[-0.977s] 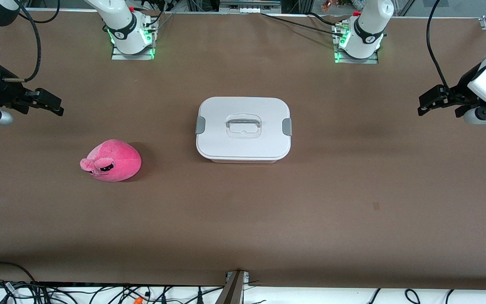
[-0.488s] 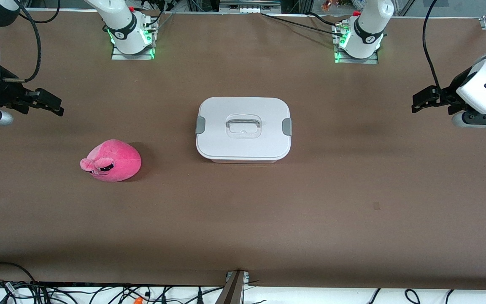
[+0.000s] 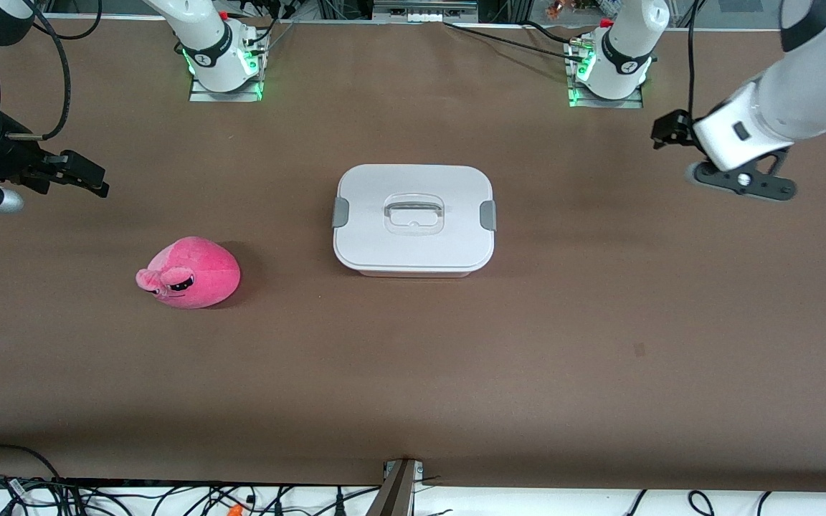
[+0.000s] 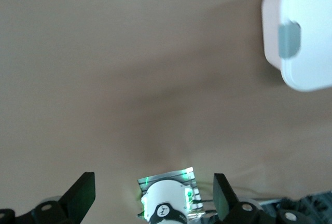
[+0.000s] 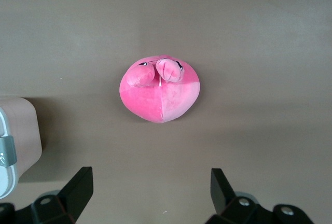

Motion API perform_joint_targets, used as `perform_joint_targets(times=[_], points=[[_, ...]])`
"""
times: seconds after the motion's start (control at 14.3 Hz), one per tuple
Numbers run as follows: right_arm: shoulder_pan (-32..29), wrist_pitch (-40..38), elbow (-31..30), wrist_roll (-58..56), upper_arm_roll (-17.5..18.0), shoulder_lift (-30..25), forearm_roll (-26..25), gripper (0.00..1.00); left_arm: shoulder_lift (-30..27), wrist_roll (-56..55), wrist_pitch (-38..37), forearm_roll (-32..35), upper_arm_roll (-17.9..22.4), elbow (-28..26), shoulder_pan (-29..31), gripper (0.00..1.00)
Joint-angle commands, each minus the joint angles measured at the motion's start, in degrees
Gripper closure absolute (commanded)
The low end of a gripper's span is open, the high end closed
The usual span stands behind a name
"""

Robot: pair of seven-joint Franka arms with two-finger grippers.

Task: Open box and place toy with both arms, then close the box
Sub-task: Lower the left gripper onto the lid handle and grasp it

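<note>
Front view shows me the box lidded mid-table, the toy nearer the camera toward the right arm's end. Left gripper and right gripper hover apart from the box, jaws spread.

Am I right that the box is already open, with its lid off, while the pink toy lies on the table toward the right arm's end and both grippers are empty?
Not quite. The front view shows the box closed, its white lid on. The rest holds: the toy lies on the table toward the right arm's end, and the left gripper and right gripper are open and empty.
</note>
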Motion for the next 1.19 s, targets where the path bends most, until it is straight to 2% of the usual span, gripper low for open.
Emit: perform_joint_targets(times=[0.0, 0.35, 0.56, 0.7, 0.84, 0.91, 1.12], points=[[-0.34, -0.27, 1.28, 0.37, 0.51, 0.7, -0.81, 0.0, 2.14, 9.63, 3.11, -2.22, -2.51, 0.73, 0.08, 0.0], [-0.34, -0.36, 1.28, 0.37, 0.51, 0.61, -0.9, 0.0, 8.98, 21.13, 16.99, -2.85, -9.37, 0.02, -0.36, 0.0], [-0.34, -0.27, 1.28, 0.28, 0.51, 0.7, -0.9, 0.0, 10.84, 26.61, 20.26, -2.24, -14.72, 0.55, -1.67, 0.0], [-0.34, -0.27, 1.28, 0.37, 0.51, 0.7, -0.9, 0.0, 13.73, 26.78, 25.69, -2.76, -15.09, 0.55, -5.88, 0.0], [-0.34, -0.27, 1.28, 0.37, 0.51, 0.7, -0.81, 0.0, 17.51, 31.68, 37.44, -2.15, -15.18, 0.2, -11.31, 0.0], [-0.25, -0.27, 1.28, 0.37, 0.51, 0.61, -0.9, 0.0, 17.78, 31.71, 41.68, -1.8, -14.92, -0.59, -13.78, 0.0], [-0.25, -0.19, 1.28, 0.37, 0.51, 0.7, -0.9, 0.0, 17.35, 32.15, 48.56, -0.83, -15.18, -5.41, -15.91, 0.0]])
